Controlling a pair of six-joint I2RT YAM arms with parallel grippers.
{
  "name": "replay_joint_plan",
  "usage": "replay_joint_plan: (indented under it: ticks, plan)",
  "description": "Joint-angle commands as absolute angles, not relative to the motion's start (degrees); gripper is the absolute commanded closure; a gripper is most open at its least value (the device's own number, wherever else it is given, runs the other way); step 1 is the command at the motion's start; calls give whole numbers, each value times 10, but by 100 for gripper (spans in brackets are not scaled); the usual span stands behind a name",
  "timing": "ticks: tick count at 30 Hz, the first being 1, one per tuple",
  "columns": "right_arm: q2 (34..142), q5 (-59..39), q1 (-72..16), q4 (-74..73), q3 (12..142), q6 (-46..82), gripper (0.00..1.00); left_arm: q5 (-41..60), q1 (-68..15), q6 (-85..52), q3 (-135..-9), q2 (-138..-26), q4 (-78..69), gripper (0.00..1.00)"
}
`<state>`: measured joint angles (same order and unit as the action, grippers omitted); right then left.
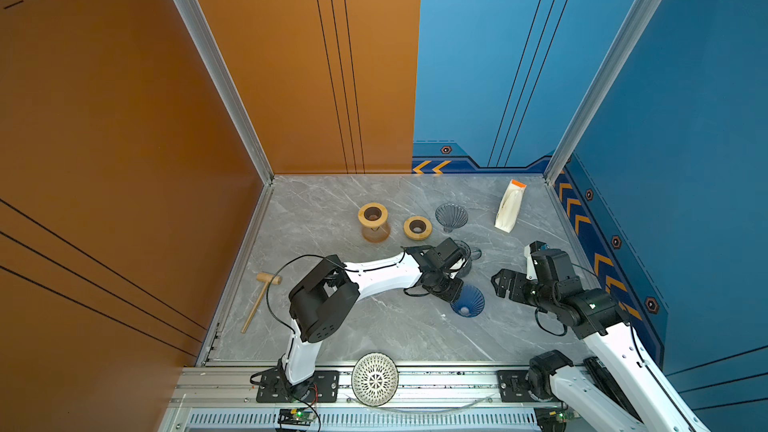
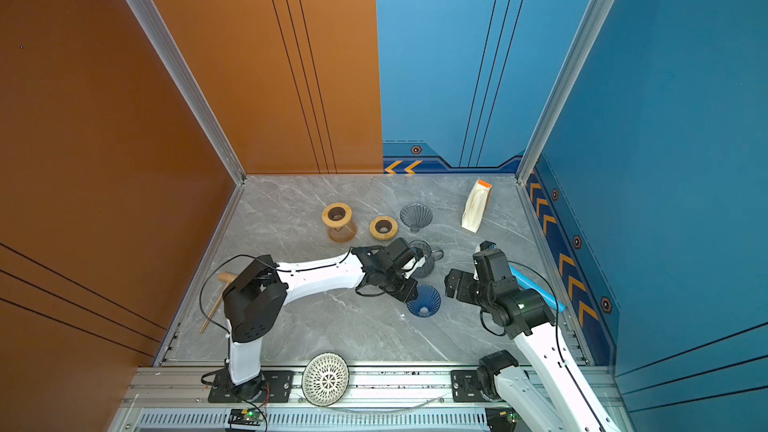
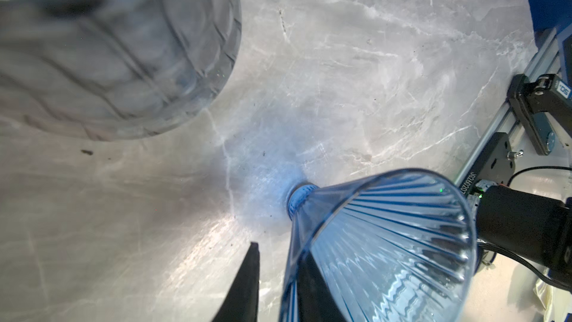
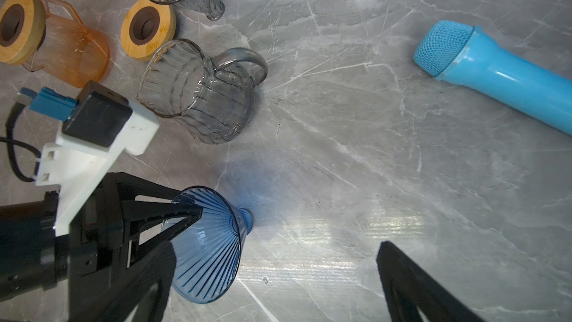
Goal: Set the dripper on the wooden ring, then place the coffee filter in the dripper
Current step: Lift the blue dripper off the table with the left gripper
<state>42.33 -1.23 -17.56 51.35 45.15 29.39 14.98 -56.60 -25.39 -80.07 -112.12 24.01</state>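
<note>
Dripper (image 1: 468, 302) in blue glass, upright on the table (image 1: 365, 326) right of centre in both top views, left end effector (image 1: 456, 292) astride its rim, fingers (image 3: 250, 274) nearly together, a gap beside the wall. Right end effector (image 1: 498, 284) spread wide, empty. Coffee filter pack (image 1: 510, 207) farther up, print unreadable. Bracket label (image 3: 465, 182): "J8260207".

Left gripper (image 1: 457, 290) extended, jaws narrow — right gripper (image 1: 498, 284) wide

A wooden mallet (image 1: 254, 309) lies at the desk's (image 1: 374, 326) left edge. A white lattice bowl (image 1: 375, 379) sits on the front rail. An orange jug (image 4: 74, 48), a wooden ring (image 4: 161, 41) and a grey glass jug (image 4: 198, 94) cluster together, and a blue microphone (image 4: 495, 72) lies well apart from them.
</note>
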Motion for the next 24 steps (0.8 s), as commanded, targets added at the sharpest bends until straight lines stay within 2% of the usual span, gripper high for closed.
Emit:
replay_joint_plan:
  ticks: [1, 24]
  plan:
    - [418, -1, -172, 504, 446, 280, 0, 135, -572, -256, -803, -1120, 244, 79]
    - [395, -1, -173, 488, 437, 270, 0, 154, -579, -253, -790, -1045, 243, 100]
